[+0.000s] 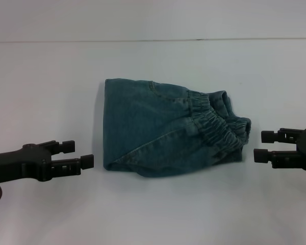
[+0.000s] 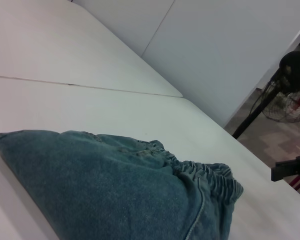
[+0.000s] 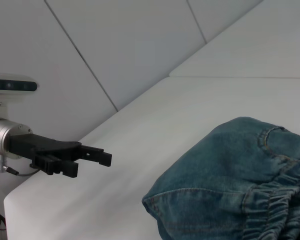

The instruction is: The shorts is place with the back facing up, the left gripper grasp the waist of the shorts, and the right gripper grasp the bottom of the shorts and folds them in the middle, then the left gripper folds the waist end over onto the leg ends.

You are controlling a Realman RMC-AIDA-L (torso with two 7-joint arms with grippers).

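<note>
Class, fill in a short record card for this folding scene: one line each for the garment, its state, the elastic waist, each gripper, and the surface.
garment: shorts, blue-green denim
state: folded into a compact bundle, lying flat
waist: gathered elastic waistband on top, at the end nearer the right gripper
left gripper: jaws open, beside the folded edge, not touching the shorts
right gripper: jaws open, beside the waist end, not touching
surface: white table
</note>
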